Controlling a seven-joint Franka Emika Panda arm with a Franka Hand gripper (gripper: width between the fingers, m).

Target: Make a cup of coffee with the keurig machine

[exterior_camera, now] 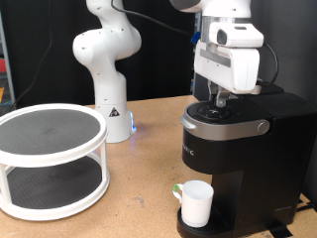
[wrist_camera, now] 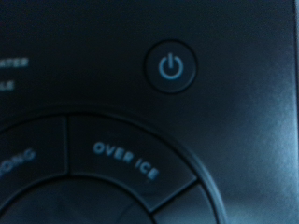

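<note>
The black keurig machine (exterior_camera: pixel 238 159) stands at the exterior view's right with its lid down. The white cup (exterior_camera: pixel 196 202) sits on its drip tray under the spout. My gripper (exterior_camera: pixel 221 99) hangs directly over the machine's top, its fingertips at or just above the round button area. The wrist view shows only the machine's top panel up close: a lit blue power button (wrist_camera: pixel 170 67) and an "OVER ICE" button (wrist_camera: pixel 126 161). The fingers do not show in the wrist view, and I cannot tell their state.
A white two-tier round rack (exterior_camera: pixel 50 159) with dark mats stands at the exterior view's left. My own white robot arm (exterior_camera: pixel 104 59) on its base stands behind it on the wooden table (exterior_camera: pixel 139 188).
</note>
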